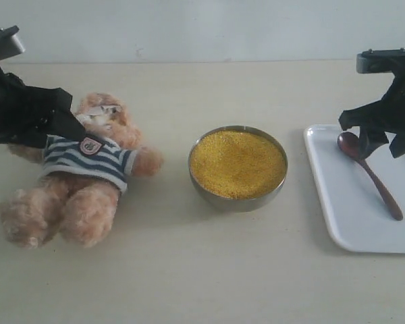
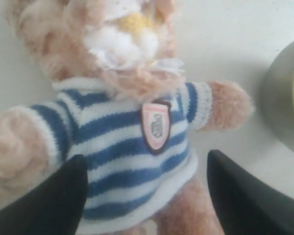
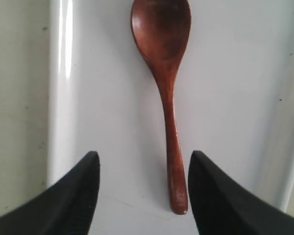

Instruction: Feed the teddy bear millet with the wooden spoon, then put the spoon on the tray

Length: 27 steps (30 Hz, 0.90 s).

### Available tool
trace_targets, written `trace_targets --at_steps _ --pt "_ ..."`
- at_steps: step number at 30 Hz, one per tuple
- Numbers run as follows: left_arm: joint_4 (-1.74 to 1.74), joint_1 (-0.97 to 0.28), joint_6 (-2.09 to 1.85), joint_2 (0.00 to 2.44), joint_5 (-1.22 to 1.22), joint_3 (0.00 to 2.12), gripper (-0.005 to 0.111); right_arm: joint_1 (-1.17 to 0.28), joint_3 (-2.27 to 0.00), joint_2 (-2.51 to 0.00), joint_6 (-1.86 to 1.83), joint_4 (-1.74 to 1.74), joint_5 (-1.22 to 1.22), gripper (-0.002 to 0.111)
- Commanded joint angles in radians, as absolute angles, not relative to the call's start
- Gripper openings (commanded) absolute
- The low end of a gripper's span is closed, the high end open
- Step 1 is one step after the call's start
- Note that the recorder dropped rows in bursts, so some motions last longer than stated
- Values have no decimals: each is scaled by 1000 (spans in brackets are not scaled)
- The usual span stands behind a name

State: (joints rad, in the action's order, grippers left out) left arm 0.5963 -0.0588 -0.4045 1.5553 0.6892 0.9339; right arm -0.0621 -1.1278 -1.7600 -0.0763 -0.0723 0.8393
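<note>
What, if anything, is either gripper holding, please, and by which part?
Nothing is held: the right gripper is open over the wooden spoon lying on the tray, the left gripper open over the teddy bear.

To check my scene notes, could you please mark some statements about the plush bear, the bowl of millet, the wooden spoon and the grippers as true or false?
1. The small dark reddish-brown wooden spoon lies on the flat white rectangular tray. True.
2. The right gripper is shut on the spoon. False: it is open, fingers either side of the handle.
3. The round steel bowl is empty. False: bright-yellow millet fills it.
4. The left gripper is open at the fluffy light-brown teddy bear in a striped shirt. True.
</note>
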Motion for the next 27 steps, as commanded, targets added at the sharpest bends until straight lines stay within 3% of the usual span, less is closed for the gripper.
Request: trace_targets --at_steps 1,5,9,12,18,27 --pt "583 -56 -397 1480 688 932 67 -58 -1130 -1683 -79 -103 833 51" --pt "583 -56 -397 1415 707 932 62 -58 -1130 -1614 -82 -130 831 32" --pt "559 -56 -397 1353 741 932 35 -58 -1130 -1543 -148 -218 824 0" --pt "552 -56 -397 1311 778 932 5 -58 -1130 -1488 -245 -343 813 0" --pt "552 -56 -397 1192 787 932 4 -58 -1130 -1344 -486 -627 763 0" --pt "550 -56 -446 896 673 925 4 -58 -1130 -1080 -539 -647 671 0"
